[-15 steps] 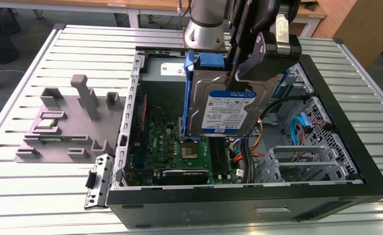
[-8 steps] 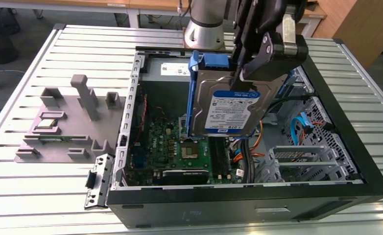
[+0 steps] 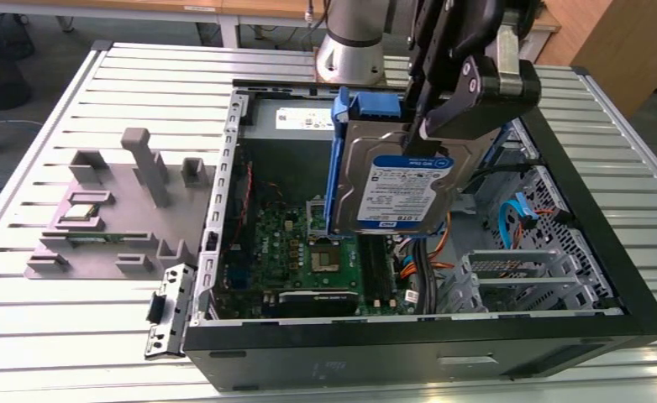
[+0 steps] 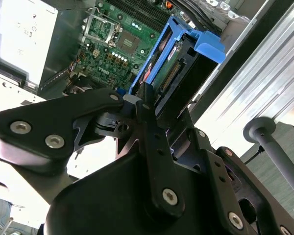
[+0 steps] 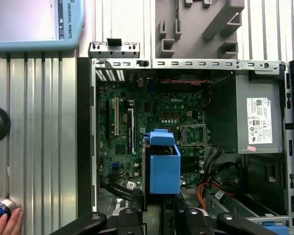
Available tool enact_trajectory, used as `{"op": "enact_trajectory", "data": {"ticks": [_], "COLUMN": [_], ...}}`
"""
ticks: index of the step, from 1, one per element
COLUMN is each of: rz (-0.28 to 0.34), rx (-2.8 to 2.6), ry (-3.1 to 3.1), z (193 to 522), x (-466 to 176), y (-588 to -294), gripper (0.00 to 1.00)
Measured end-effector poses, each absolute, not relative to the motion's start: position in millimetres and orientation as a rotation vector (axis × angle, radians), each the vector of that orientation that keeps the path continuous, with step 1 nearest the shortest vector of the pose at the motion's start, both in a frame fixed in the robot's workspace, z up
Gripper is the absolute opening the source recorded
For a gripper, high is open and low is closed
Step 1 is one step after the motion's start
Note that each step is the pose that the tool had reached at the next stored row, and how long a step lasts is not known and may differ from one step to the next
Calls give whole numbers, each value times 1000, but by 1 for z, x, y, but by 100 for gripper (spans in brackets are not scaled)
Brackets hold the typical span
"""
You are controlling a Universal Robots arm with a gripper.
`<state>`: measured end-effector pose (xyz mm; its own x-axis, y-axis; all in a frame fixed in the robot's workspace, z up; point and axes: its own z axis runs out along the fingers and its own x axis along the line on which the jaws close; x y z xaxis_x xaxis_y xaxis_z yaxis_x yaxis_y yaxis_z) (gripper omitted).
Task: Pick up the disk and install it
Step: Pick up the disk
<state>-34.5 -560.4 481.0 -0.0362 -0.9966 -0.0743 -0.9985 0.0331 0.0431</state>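
- Motherboard [image 5: 152,122] lies across the floor of the open computer case [image 3: 362,353], directly under the disk; orange cables [image 5: 202,188] and a metal drive cage [image 3: 530,281] sit beside it.
- Grey power supply [image 5: 262,122] fills one end of the case.
- Grey plastic holder [image 3: 116,210] rests on the slatted table [image 3: 60,336], outside the case.
- Someone's hand [image 5: 10,223] rests by a round button.
- Black gripper [image 3: 438,134] reaches down from above, its fingers clamped on the disk [image 3: 402,185], which hangs on edge in the air over the case.
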Motion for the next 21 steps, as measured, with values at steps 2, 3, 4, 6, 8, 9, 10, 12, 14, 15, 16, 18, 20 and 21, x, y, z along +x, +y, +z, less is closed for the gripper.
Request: {"op": "enact_trajectory", "data": {"ticks": [2, 3, 4, 6, 8, 9, 10, 12, 14, 15, 16, 18, 20, 21], "rz": [129, 129, 129, 129, 129, 129, 129, 129, 129, 129, 129, 129, 129, 129], "rx": [-2164, -2164, -2164, -2164, -2164, -2164, -2164, -2164, -2164, -2164, -2164, -2164, -2164, -2164], "ry": [2241, 2241, 2241, 2241, 2241, 2241, 2241, 2241, 2241, 2241, 2241, 2241, 2241, 2241], "z": [481, 481, 481, 483, 485, 486, 487, 488, 488, 488, 488, 488, 488, 488], "x": [-34, -34, -34, -34, -34, -34, -34, -34, -34, -34, -35, -34, -34, -34], "y": [-560, -560, -560, -560, -560, -560, -560, -560, -560, -560, -560, -560, -560, -560], "gripper": [35, 35, 35, 35, 35, 35, 35, 35, 35, 35, 35, 35, 35, 35]}}
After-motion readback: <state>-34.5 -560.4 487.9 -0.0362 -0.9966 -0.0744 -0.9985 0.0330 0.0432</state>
